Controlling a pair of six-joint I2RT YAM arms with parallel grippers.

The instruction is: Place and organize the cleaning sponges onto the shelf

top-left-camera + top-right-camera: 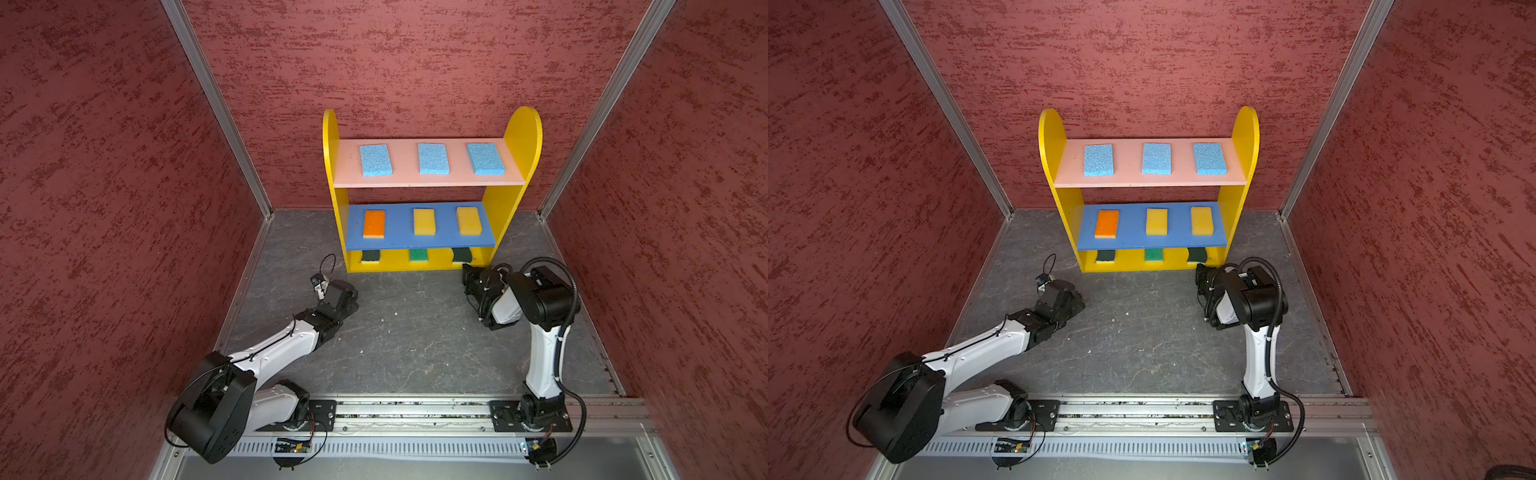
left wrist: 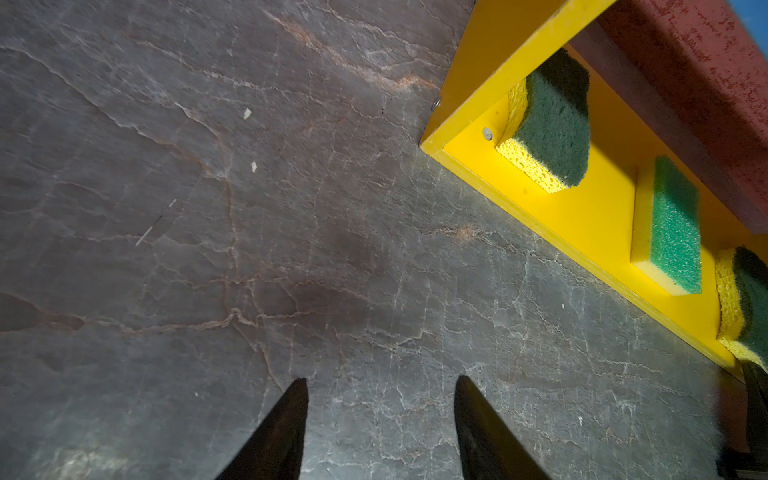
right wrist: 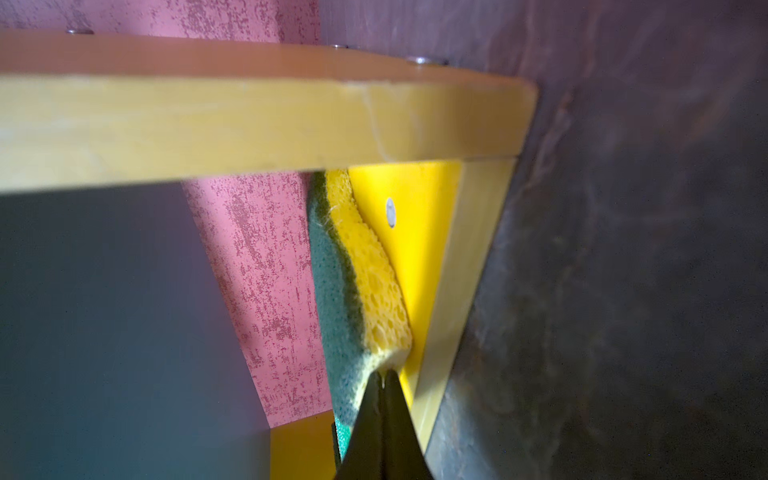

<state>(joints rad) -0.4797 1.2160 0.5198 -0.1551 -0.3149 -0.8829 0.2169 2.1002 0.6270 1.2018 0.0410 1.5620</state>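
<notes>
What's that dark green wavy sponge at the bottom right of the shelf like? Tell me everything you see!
The dark green wavy sponge has a fuzzy dark green scrubbing top and a holey yellow foam base, with curvy edges. It sits green side up on the yellow bottom board, at its right end, under the blue board. The right pincer is shut, its tips pressing against the sponge's front yellow side.

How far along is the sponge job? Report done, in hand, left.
Done: three blue sponges lie on the pink board; the orange-topped sponge and two yellow sponges on the blue board; a dark green sponge and the bright green sponge on the bottom level. In hand: nothing; the shut right claw pushes the last dark green sponge, already there. Left: finish pushing it into place. Left claw is open, empty.
</notes>
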